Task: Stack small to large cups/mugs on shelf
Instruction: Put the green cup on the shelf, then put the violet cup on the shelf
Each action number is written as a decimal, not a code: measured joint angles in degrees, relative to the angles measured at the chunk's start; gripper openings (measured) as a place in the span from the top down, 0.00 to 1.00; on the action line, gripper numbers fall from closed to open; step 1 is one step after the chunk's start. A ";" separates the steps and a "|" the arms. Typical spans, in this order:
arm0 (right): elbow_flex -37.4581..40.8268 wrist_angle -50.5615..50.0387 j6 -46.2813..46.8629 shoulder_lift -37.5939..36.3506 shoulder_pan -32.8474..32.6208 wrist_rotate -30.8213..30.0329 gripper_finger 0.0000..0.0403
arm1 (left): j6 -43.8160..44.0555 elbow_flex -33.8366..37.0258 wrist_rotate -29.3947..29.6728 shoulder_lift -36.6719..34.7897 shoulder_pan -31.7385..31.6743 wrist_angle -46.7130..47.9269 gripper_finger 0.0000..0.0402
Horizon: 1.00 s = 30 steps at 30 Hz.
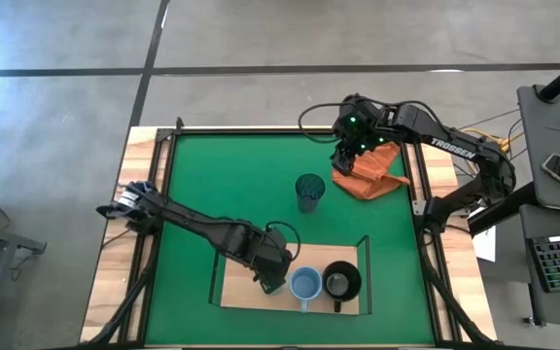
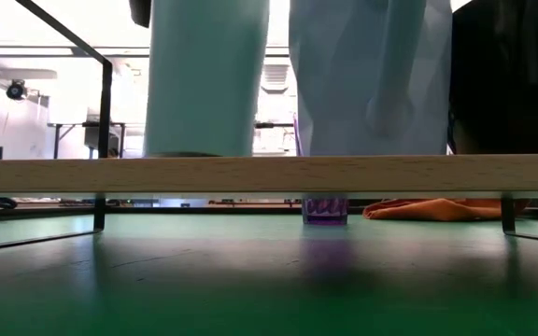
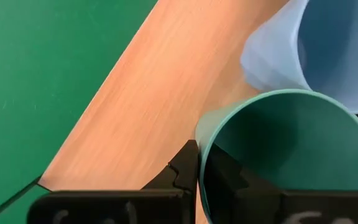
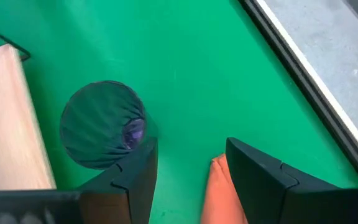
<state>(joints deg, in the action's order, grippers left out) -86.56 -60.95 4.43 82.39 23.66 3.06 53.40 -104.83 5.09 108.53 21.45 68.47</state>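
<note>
Two grippers working over the mat
Left gripper point(image 3: 197, 180) is pinching the pale teal cup's point(image 3: 288, 155) rim on the shelf point(image 1: 251, 290); right gripper point(image 4: 188, 177), arm marked TROSSEN, is hanging spread.

Left hand point(image 1: 272, 282) hides teal cup point(image 3: 284, 155); black mug point(image 2: 512, 84) cropped.

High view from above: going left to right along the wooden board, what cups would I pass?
Pale teal cup gripped by the left end effector → light blue handled mug → black mug.

Overhead down on table, low level under shelf point(image 2: 269, 175), wrists close.
</note>
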 joint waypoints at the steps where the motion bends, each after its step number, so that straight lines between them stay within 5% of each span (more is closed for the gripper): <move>1: 0.00 0.13 -0.24 0.00 0.00 0.57 0.55 | 0.50 0.04 0.19 0.00 0.09 -0.01 1.00; 13: 0.00 1.65 -1.26 0.00 0.00 1.48 0.55 | 6.35 0.23 3.40 0.00 2.14 0.11 0.86; 30: 7.48 5.32 -0.36 0.18 0.36 7.89 0.55 | 13.98 -1.58 5.87 -5.68 4.18 8.06 0.85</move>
<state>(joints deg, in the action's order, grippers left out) -79.08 -55.63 4.07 82.57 24.02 10.95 67.38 -106.41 10.96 102.85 25.63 76.53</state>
